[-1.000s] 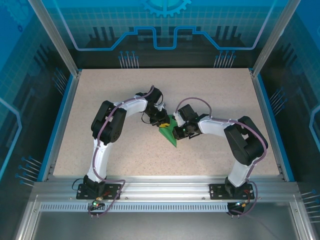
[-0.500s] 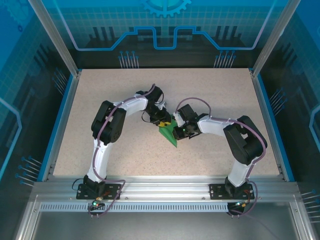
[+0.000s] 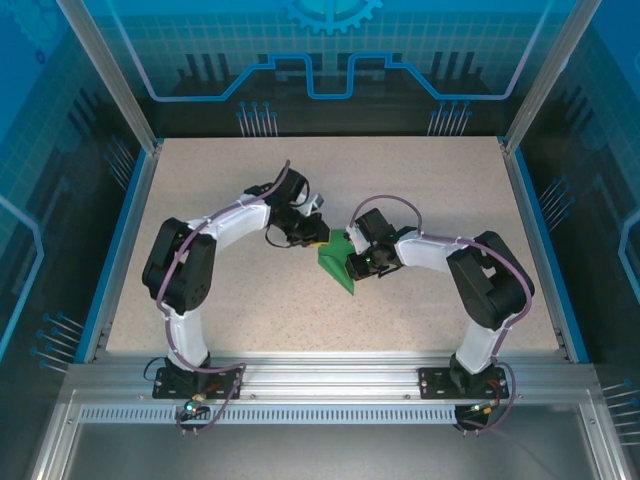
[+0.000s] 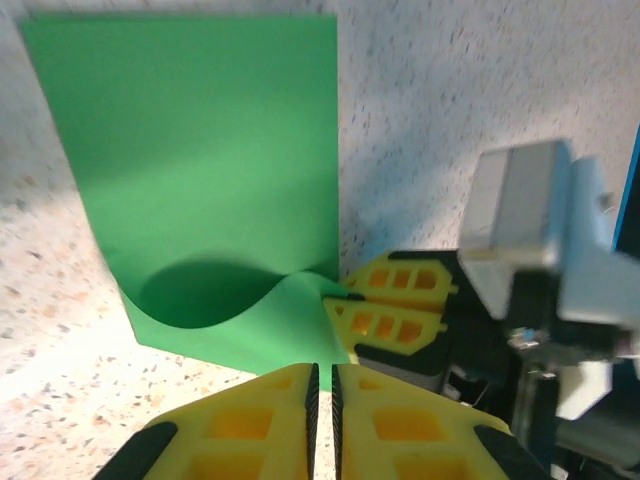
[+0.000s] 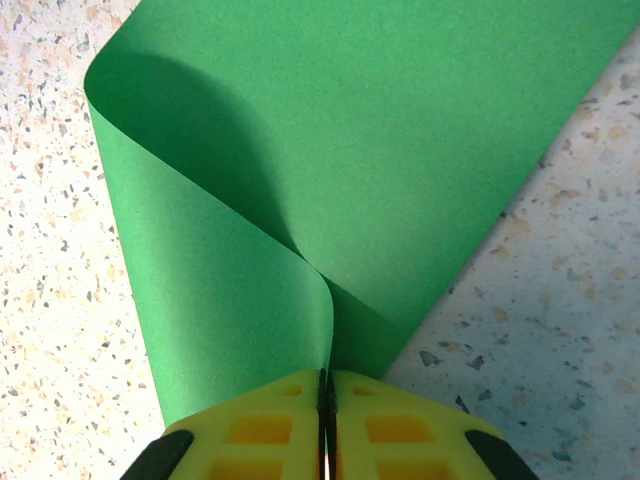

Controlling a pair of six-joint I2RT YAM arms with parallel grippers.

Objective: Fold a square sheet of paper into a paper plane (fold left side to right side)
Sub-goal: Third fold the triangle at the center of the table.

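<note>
The square sheet of paper (image 3: 336,266) is bright green and lies on the table between the two arms, with one side curled up over the rest. My right gripper (image 5: 326,378) is shut on the raised edge of the sheet (image 5: 400,130), and the flap bends in a soft curve down to the flat part. In the left wrist view the sheet (image 4: 200,150) fills the upper left, and the right gripper (image 4: 336,297) pinches its lifted corner. My left gripper (image 4: 322,372) sits just off the sheet's near edge, jaws together with nothing between them. From above, the left gripper (image 3: 318,233) is at the sheet's far corner.
The speckled beige tabletop (image 3: 430,190) is bounded by blue side rails (image 3: 124,230) and an aluminium frame (image 3: 330,385) at the near edge. Both arm bases are bolted to that frame.
The left arm's elbow has swung out to the left and its gripper has drawn back a little from the sheet. The right gripper still pinches the raised edge.
</note>
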